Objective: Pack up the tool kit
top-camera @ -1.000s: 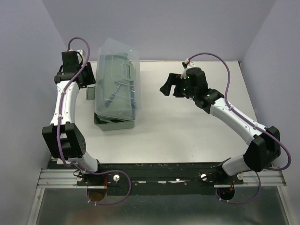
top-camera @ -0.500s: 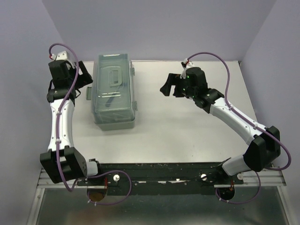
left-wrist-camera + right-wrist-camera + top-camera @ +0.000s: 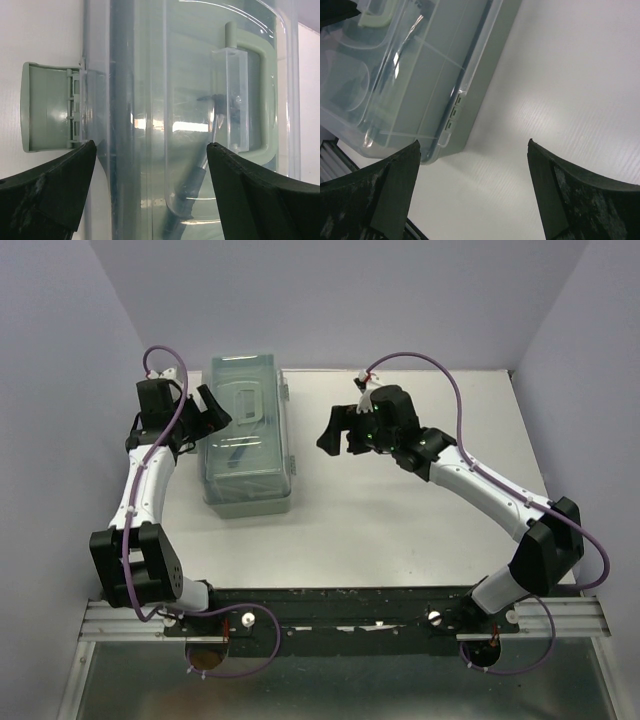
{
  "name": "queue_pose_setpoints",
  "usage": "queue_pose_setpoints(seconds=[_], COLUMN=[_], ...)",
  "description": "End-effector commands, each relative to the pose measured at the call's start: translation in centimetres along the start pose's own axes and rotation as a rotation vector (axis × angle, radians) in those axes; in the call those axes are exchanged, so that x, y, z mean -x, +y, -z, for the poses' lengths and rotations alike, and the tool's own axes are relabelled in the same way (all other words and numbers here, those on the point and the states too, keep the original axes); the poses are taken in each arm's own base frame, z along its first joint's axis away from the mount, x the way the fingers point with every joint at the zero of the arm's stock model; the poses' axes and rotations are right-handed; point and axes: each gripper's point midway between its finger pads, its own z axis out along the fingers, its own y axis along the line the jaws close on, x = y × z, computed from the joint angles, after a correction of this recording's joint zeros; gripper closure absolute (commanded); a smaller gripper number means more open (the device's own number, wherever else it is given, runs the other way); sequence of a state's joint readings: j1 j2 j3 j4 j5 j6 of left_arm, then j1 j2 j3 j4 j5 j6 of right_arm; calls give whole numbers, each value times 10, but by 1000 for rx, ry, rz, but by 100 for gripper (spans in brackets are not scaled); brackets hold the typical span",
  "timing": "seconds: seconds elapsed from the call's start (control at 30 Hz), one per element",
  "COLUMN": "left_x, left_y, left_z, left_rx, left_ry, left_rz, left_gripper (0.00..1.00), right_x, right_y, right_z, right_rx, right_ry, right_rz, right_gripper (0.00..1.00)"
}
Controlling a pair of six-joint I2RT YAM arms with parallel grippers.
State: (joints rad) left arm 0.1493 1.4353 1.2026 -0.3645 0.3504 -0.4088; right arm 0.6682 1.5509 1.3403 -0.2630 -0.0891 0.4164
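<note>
Lid (image 3: 244,418), raised before, now down on toolbox (image 3: 250,495), long axis up-frame. Left gripper (image 3: 206,411), spread and empty, nearer, at upper-left flank over swung-out latch (image 3: 47,107); right gripper (image 3: 334,430), spread, empty, apart to right.

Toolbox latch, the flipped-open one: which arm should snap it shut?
Left. The left gripper, open, hangs at the left edge of the toolbox, latch in its wrist view; the right gripper is across the box.

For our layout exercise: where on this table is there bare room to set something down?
Bare table lies between the toolbox and the right gripper, and from the toolbox's near end to the base rail. Crowded: the left gripper by the toolbox.
</note>
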Motion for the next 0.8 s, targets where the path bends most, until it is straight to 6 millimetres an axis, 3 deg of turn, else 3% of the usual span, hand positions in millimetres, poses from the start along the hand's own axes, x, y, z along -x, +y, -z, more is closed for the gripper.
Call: queue_pose_setpoints(seconds=[0.0,0.03,0.17,0.37,0.5,0.6,0.77], left_x=[-54,-67,-107,-165,-189,-186,-149], left_y=[-54,-74,-108,-154,-188,-210,-221], left_z=[-9,-11,-23,-36,-33,-21,10], left_rx=[-141,-180,-232,-279,-343,-383,-394], left_ry=[157,184,258,364,378,354,239], left_rz=[-25,-54,-94,-168,-226,-244,-258], left_gripper=[19,26,42,45,44,36,12], right_x=[-2,-3,-3,4,2,3,-1], right_y=[3,1,-6,-50,-81,-101,-114], right_z=[4,5,13,44,75,106,142], right_rx=[19,12,-25,-267,-429,-551,-561], right_ry=[4,-1,-11,-25,-23,-42,-78], right_rz=[25,27,48,132,173,193,139], right_gripper=[7,7,5,0,0,0,0])
